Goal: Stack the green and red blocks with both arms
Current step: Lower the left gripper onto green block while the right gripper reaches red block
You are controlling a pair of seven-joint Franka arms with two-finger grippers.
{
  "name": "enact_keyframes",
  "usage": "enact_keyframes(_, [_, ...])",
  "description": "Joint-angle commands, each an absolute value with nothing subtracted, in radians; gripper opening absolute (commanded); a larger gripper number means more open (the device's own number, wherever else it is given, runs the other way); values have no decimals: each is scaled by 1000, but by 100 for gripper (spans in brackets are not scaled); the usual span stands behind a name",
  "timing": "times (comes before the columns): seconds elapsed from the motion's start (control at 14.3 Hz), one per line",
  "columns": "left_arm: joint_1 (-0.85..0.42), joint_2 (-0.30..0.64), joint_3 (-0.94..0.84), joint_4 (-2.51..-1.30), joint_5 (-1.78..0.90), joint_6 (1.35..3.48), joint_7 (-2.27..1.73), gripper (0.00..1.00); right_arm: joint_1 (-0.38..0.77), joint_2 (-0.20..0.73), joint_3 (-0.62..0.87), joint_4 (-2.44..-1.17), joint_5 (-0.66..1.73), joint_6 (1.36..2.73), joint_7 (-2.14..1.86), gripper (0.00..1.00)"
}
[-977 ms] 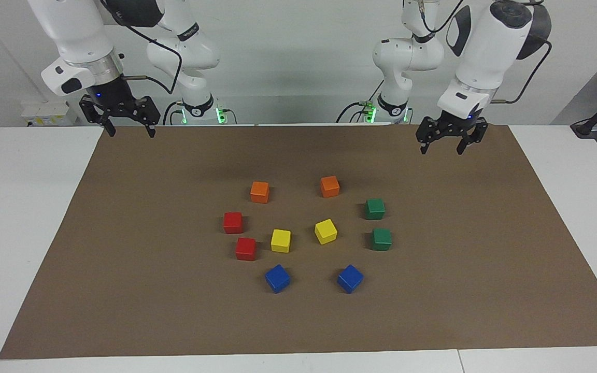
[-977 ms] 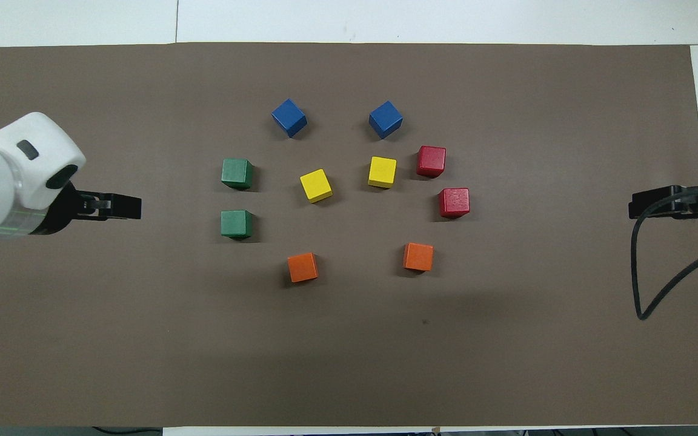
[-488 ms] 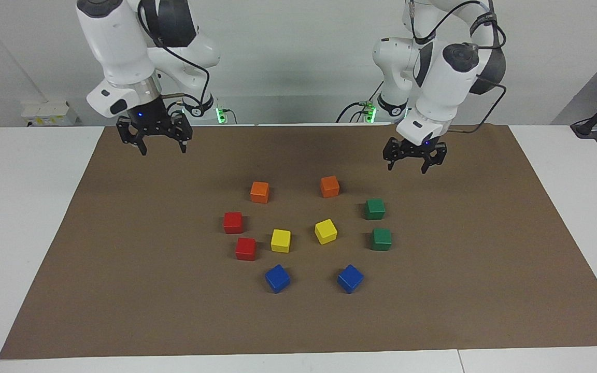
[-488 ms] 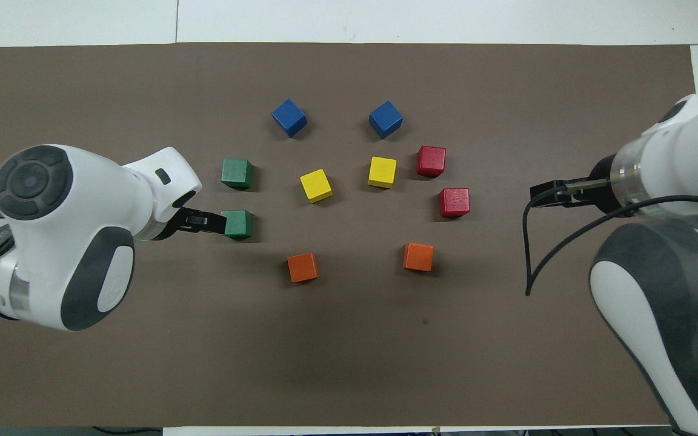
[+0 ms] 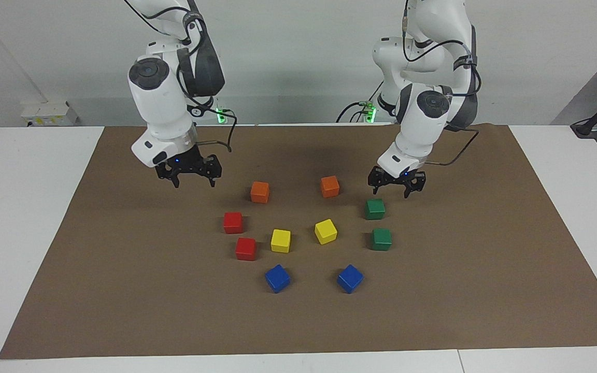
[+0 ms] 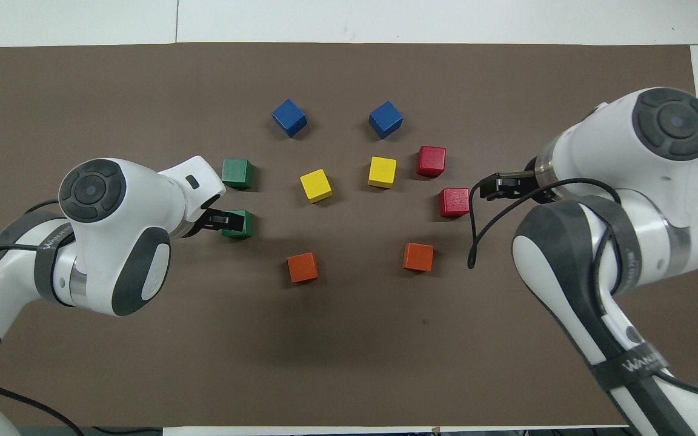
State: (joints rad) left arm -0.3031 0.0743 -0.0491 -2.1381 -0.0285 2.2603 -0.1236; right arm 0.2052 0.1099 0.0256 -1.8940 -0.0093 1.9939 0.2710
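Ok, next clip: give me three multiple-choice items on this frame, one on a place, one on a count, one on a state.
1. What is the left gripper over?
A. a blue cube
B. the green block nearer the robots
C. a yellow cube

2. How many red blocks are on the brown mat?
A. one
B. two
C. four

3. How are the green and red blocks arranged?
A. stacked in pairs
B. all in one tower
C. all lying singly

Key: 1 B, the facing view shows the gripper just above that block. 2 B, two red blocks lie toward the right arm's end. 3 C, none rests on another; the other green block lies alone too.
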Motion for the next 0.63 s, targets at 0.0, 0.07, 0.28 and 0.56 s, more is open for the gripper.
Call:
enact_keyframes(0.0, [-347, 87, -34, -2161, -44, 2328, -175, 100, 210, 164, 28, -1896, 5, 2046, 313, 100])
enact_keyframes(0.07, [-348, 90, -34, -2170, -44, 2350, -176, 100, 213, 178, 28, -1896, 5, 2058, 325, 100])
enact_keyframes(0.28, [-350, 129, -34, -2178, -44, 2397, -190, 100, 230, 209, 28, -1896, 6, 2103, 362, 100])
enact_keyframes(0.56, [-359, 176, -32, -2174, -44, 2437, -207, 100, 267, 236, 26, -1891, 5, 2154, 419, 100])
